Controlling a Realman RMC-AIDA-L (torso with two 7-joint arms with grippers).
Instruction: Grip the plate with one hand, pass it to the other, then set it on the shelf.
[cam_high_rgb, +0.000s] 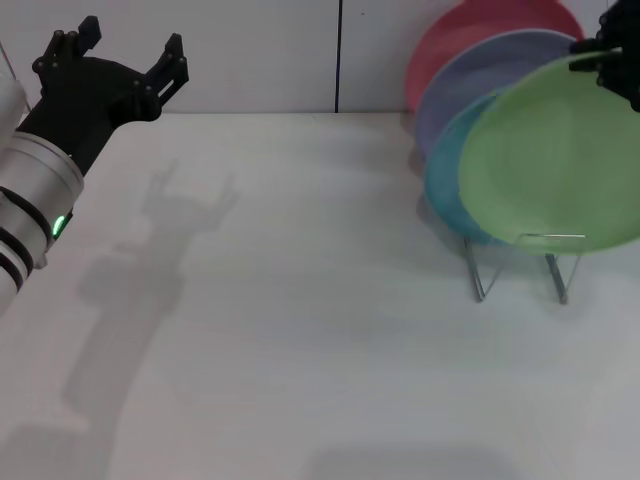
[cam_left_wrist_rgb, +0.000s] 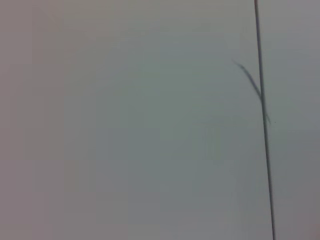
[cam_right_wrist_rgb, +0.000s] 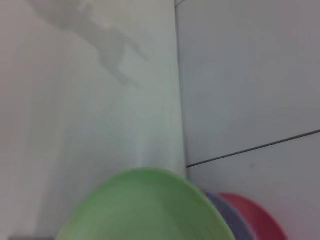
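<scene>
The light green plate (cam_high_rgb: 555, 165) stands upright at the front of the wire shelf (cam_high_rgb: 552, 237) at the right, its lower rim at the rack's front loop. My right gripper (cam_high_rgb: 612, 62), mostly cut off at the frame's right edge, is at the plate's top rim and looks shut on it. The plate also fills the near part of the right wrist view (cam_right_wrist_rgb: 145, 210). My left gripper (cam_high_rgb: 130, 42), on the arm with the green ring, is open and empty, raised at the far left, well away from the plate.
A light blue plate (cam_high_rgb: 440, 190), a lavender plate (cam_high_rgb: 470, 80) and a pink-red plate (cam_high_rgb: 450, 40) stand in the rack behind the green one. The white table (cam_high_rgb: 300, 330) spreads left of the rack. The wall is close behind. The left wrist view shows only wall.
</scene>
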